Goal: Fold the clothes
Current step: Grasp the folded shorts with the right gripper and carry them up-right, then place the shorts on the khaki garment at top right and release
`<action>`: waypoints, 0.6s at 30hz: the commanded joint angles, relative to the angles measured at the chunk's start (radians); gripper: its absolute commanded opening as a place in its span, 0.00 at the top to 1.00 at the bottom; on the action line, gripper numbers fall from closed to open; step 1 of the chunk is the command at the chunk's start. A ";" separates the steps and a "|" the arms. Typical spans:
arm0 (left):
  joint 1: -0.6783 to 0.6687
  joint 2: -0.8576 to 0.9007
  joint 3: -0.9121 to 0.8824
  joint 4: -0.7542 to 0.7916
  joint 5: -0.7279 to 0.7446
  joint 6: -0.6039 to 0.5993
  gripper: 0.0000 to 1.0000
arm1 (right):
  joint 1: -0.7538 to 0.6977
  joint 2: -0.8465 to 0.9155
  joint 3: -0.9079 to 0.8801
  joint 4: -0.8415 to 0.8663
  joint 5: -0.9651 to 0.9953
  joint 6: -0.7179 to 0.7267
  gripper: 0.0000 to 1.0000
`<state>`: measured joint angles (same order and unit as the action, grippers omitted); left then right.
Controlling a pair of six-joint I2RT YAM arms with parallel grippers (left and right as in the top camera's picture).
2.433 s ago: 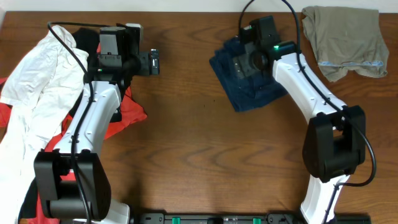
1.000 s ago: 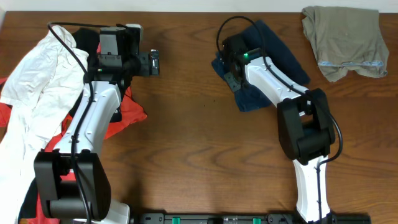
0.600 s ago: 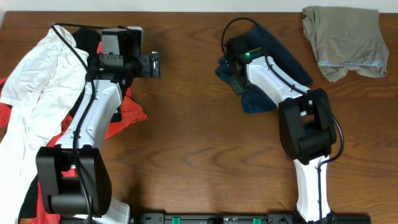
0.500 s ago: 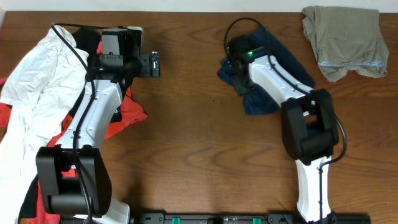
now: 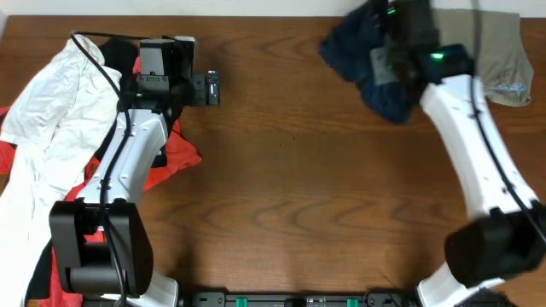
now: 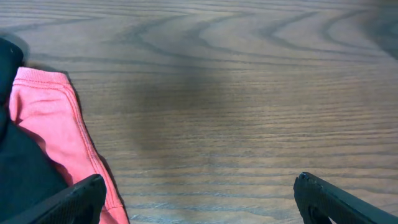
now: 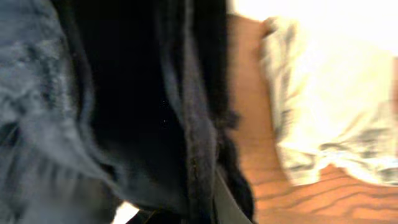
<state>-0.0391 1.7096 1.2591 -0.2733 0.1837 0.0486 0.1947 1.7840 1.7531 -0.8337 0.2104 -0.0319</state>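
Observation:
The clothes lie in separate heaps. My right gripper (image 5: 386, 51) is shut on the dark navy piece (image 5: 368, 72), which hangs bunched from it at the table's back right. In the right wrist view the navy fabric (image 7: 124, 106) fills the left side and hides the fingers. The khaki piece (image 5: 486, 51) lies just to the right, flat on the wood, and shows pale in the right wrist view (image 7: 323, 106). My left gripper (image 5: 209, 88) stands open over bare wood, its fingertips (image 6: 74, 199) wide apart. Beside it lie the coral-red piece (image 6: 56, 124) and a black piece (image 6: 18, 174).
A large white piece (image 5: 51, 119) sprawls along the left edge, over coral-red fabric (image 5: 175, 153) and black fabric (image 5: 119, 55). The brown wooden table (image 5: 281, 188) shows bare between the two arms. Its back edge runs close behind the right gripper.
The right gripper closed on the navy piece and swung it up and to the right, next to the khaki piece. The left arm has stayed in place, open.

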 commanded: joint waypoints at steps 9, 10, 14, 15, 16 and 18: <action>0.004 0.010 0.008 -0.001 -0.001 -0.009 0.02 | -0.195 -0.041 0.022 0.199 0.055 -0.060 0.99; 0.004 0.010 0.008 -0.001 -0.001 -0.009 0.02 | -0.207 -0.041 0.022 0.222 0.076 -0.064 0.99; 0.004 0.010 0.008 -0.002 -0.001 -0.009 0.02 | -0.253 -0.039 0.022 0.325 0.153 -0.102 0.99; 0.004 0.010 0.008 -0.002 -0.001 -0.009 0.02 | -0.266 -0.038 0.022 0.358 0.153 -0.115 0.99; 0.004 0.010 0.008 -0.002 -0.001 -0.009 0.02 | -0.274 -0.036 0.022 0.378 0.153 -0.119 0.99; 0.004 0.010 0.008 -0.002 -0.001 -0.009 0.02 | -0.295 -0.027 0.022 0.428 0.153 -0.127 0.99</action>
<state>-0.0391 1.7096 1.2591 -0.2737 0.1841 0.0483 -0.0753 1.7603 1.7546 -0.4473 0.3248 -0.1215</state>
